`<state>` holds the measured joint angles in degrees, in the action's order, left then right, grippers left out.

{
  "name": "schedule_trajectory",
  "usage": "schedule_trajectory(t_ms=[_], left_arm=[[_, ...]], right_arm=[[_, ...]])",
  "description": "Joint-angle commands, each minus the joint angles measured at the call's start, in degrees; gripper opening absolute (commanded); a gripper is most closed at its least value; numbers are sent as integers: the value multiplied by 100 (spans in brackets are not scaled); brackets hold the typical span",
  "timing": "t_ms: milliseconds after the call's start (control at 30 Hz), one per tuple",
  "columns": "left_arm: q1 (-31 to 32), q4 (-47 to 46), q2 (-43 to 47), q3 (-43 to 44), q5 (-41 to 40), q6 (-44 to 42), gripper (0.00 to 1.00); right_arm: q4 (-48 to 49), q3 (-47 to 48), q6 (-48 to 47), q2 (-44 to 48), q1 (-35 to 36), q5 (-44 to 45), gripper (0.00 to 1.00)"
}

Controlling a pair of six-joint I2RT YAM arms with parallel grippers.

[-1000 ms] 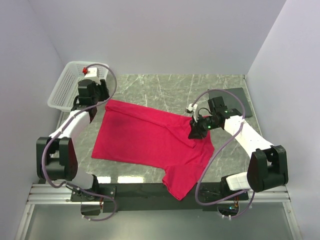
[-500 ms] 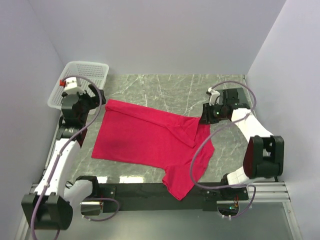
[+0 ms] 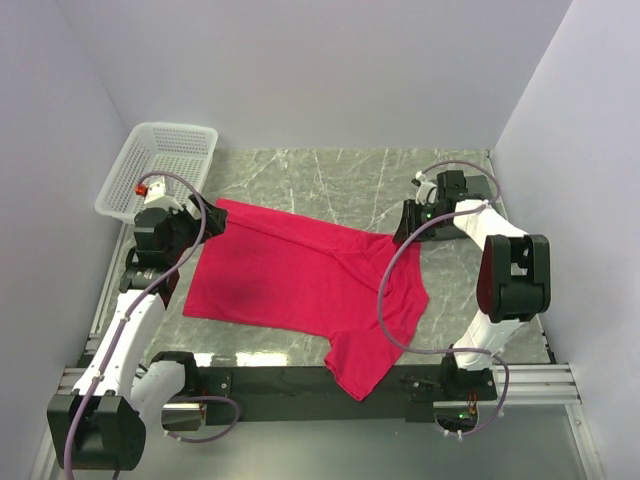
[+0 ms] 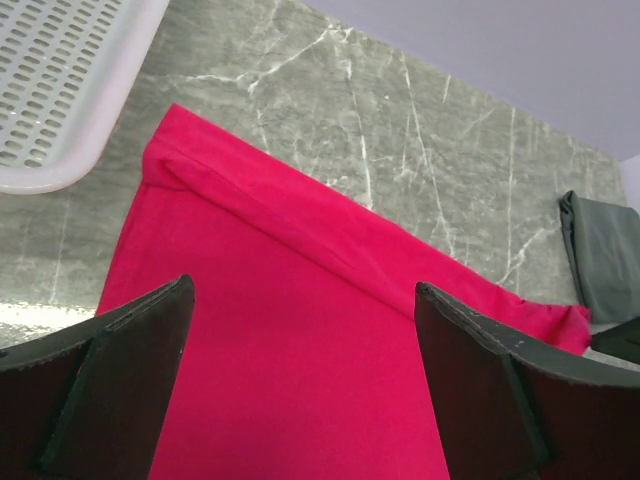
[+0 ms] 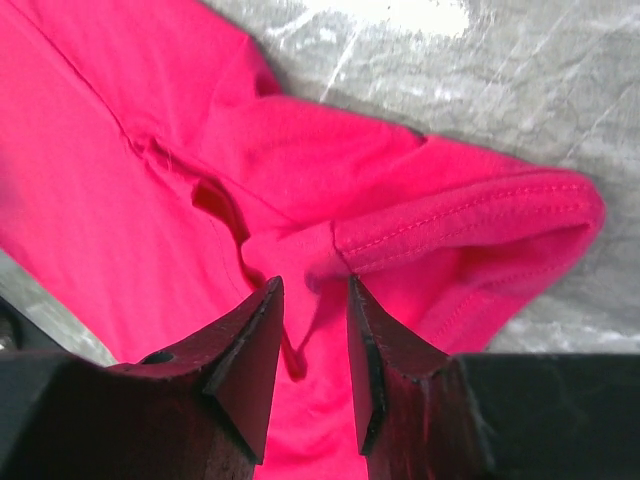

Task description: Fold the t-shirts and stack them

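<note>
The plain crimson-red fabric t-shirt [image 3: 300, 285] lies spread mid-frame, its long axis running left to right. The left gripper [image 4: 302, 290], fingers wide apart, hovers over its left edge. The right gripper [image 5: 312, 285], fingers slightly apart and empty, sits nearer, just above the folded upper-right sleeve.

Can't tell if right gripper [image 5: 313, 286] pinches t-shirt [image 5: 130, 150]; basket [image 4: 40, 181] cut off at L wrist view's edge.

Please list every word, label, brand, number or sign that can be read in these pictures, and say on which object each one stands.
No text can be read in any view.
The red t-shirt is plain, with no print.
The white mesh basket, the marble table and the dark folded cloth show no writing.
</note>
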<state>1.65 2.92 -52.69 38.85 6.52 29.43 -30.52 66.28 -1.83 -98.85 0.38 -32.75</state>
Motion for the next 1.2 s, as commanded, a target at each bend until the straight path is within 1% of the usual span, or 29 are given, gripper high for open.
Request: schedule_trajectory(t_ms=[0,167,300,333,367,400,500,533,667,700,833,967,1067,1100,1167], left_arm=[[-16,-151,188,17,235,160,96],[-16,-186,189,-9,262,177,96],[-16,-221,162,-18,297,203,96],[-16,-230,162,-18,297,203,96],[-16,-222,153,-27,314,203,96],[-16,-221,153,-27,314,203,96],[-16,-239,145,-44,349,212,96],[-16,-239,153,-53,350,212,96],[-16,-248,145,-97,385,247,96],[-16,-248,136,-106,393,265,96],[-16,-441,-22,-71,507,309,95],[-16,-590,-172,-106,613,388,93],[-16,-617,-277,-97,683,450,93],[-16,-608,-312,-62,684,423,93],[-16,-608,-339,-36,675,406,93]], right_arm=[[126,306,358,-100,-12,-170,39],[143,219,437,-170,49,84,35],[117,157,516,-179,67,348,27],[125,148,525,-179,67,409,21],[99,113,517,-153,59,436,19],[82,104,508,-118,67,462,13],[-67,43,411,49,59,568,2],[-120,34,376,93,58,620,0],[-532,69,235,234,50,928,0],[-760,78,87,234,50,981,0],[-1481,262,-10,42,58,1017,0],[-1580,201,42,-143,58,981,0],[-1501,175,103,-161,58,929,10],[-1483,157,103,-152,50,929,18],[-1474,210,51,-82,41,1034,25]])
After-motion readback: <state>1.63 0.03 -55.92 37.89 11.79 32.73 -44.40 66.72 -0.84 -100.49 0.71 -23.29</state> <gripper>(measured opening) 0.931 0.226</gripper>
